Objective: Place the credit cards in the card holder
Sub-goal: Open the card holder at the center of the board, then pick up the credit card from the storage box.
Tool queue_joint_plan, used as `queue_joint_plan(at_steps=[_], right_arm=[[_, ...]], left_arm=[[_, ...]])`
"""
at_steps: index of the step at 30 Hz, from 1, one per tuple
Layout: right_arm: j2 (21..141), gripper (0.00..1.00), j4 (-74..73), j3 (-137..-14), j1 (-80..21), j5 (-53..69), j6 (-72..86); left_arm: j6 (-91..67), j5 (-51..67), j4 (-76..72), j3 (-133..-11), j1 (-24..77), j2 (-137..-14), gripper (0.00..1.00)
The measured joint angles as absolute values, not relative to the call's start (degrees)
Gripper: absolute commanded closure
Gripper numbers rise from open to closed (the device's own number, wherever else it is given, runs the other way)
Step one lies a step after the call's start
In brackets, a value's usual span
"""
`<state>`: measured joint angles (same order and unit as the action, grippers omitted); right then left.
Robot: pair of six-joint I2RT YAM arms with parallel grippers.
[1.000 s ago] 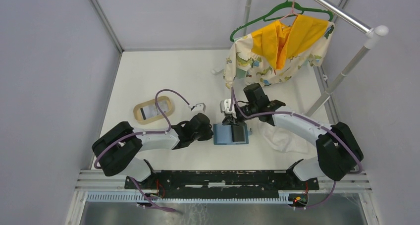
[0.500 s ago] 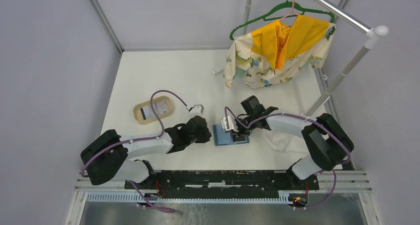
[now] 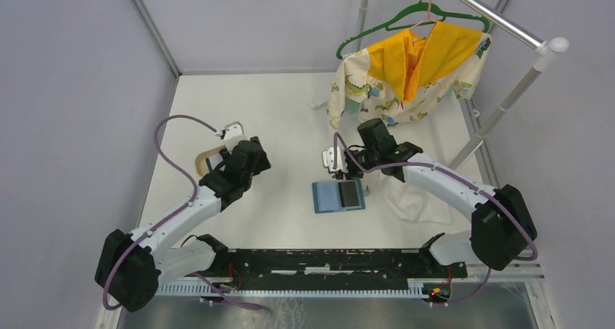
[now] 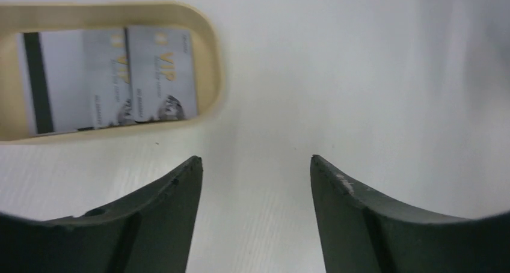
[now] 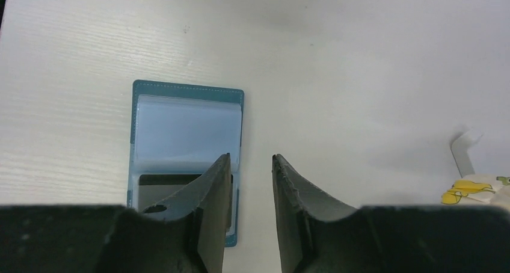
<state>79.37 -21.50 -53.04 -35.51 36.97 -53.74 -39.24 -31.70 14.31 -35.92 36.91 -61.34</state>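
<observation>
The card holder (image 3: 328,197) lies open on the table, blue, with a black credit card (image 3: 351,193) in its right half. In the right wrist view the holder (image 5: 186,122) shows clear sleeves and that dark card (image 5: 165,181) in the lower pocket. My right gripper (image 5: 251,157) hovers over the holder's back edge, open by a narrow gap with nothing in it. Three pale credit cards (image 4: 159,74), one with a black stripe (image 4: 37,83), lie in the tan tray (image 4: 209,62). Just right of the tray, my left gripper (image 4: 255,159) is open and empty over bare table.
A dinosaur-print garment with yellow lining (image 3: 410,75) hangs from a green hanger on a metal rail (image 3: 500,25) at the back right. A white cloth (image 3: 417,202) lies right of the holder. In the top view my left arm (image 3: 243,162) covers part of the tray (image 3: 204,161).
My left arm swung from beside the holder back-left to the tray and opened its jaws. My right gripper pressed down on the holder, then rose off it and opened a little.
</observation>
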Motion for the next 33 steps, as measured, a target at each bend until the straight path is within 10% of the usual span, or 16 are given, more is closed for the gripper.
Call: queue_joint_plan(at_steps=[12, 33], right_arm=[[79.26, 0.63, -23.22, -49.93, -33.52, 36.91, -52.47], [79.64, 0.64, -23.29, -49.56, -31.97, 37.50, -52.29]], left_arm=[[-34.94, -14.02, 9.30, -37.89, 11.44, -70.15, 0.32], [-34.92, 6.57, -0.16, -41.28, 20.12, -85.08, 0.41]])
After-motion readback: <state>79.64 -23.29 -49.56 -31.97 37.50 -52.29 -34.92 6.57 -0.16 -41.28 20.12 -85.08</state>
